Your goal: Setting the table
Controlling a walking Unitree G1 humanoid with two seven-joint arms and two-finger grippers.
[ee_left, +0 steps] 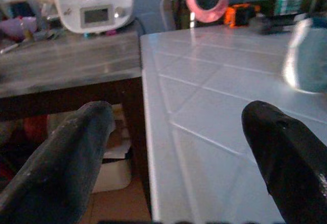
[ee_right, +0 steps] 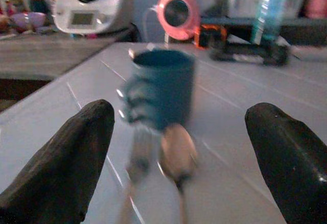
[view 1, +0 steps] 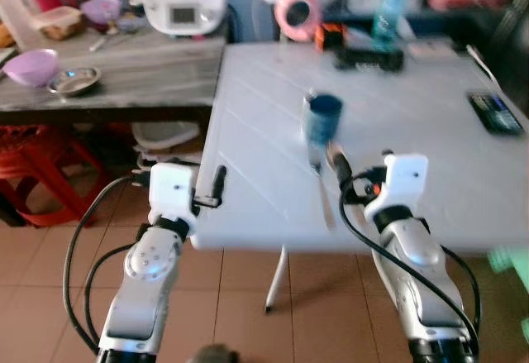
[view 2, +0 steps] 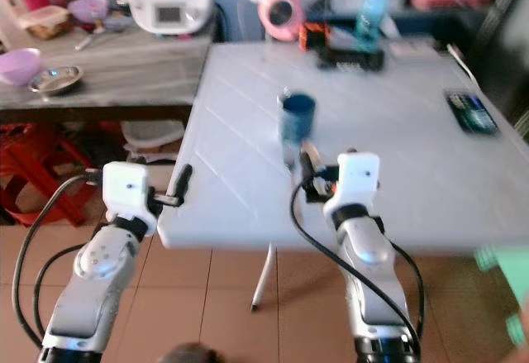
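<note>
We see a dark blue mug (view 1: 321,118) on a pale grey tabletop (view 1: 430,123) scored with diagonal lines, above terracotta floor tiles (view 1: 50,280).

One mug (view 1: 321,118), two utensils (ee_right: 153,157)

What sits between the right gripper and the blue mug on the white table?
Only cutlery: a fork and spoon lie on the white table just before the blue mug, between it and the open right gripper.
</note>
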